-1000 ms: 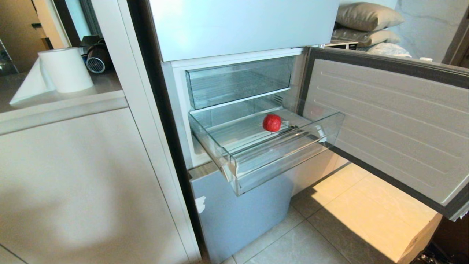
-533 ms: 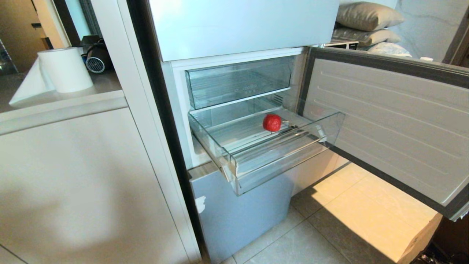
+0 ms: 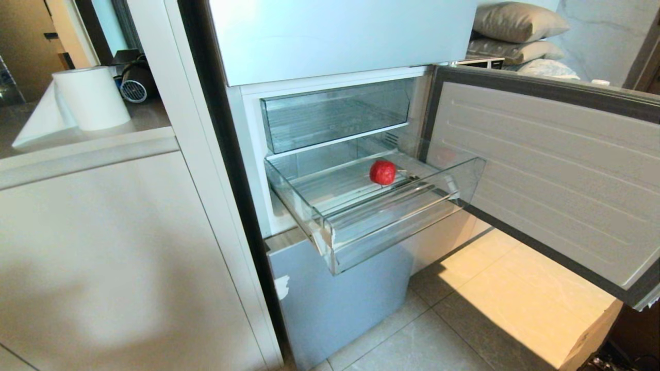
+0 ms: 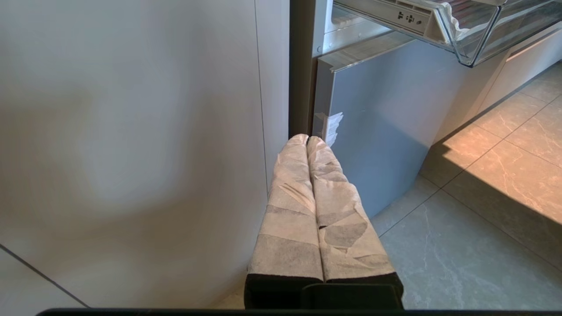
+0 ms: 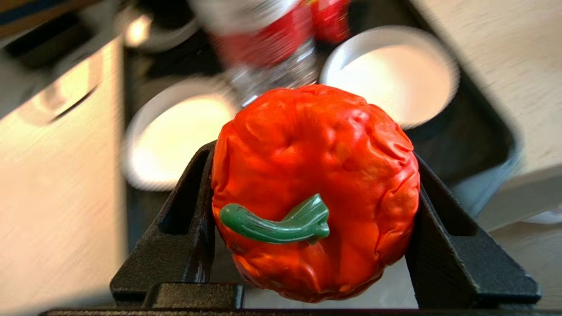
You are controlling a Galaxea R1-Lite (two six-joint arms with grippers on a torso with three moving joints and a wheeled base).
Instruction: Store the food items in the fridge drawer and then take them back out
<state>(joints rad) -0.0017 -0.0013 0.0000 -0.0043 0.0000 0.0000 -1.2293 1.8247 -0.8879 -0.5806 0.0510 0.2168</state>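
A glossy red food item (image 3: 382,172) lies on the ribbed floor of the clear fridge drawer (image 3: 392,226), which stands pulled out of the fridge. The drawer's corner (image 4: 474,39) also shows in the left wrist view. An orange-red food item (image 5: 333,131) with a green stem (image 5: 281,224) sits between the black fingers of my right gripper (image 5: 312,158), which is shut on it. The surroundings in that view are blurred. My left gripper (image 4: 307,139) is shut and empty, low beside the fridge's lower door. Neither arm shows in the head view.
Above the drawer sits a shallower clear drawer (image 3: 335,116). The open fridge door (image 3: 557,180) stands to the right. A paper roll (image 3: 93,98) rests on the counter at left. Behind the held item, blurred white bowls (image 5: 390,74) sit in a dark tray.
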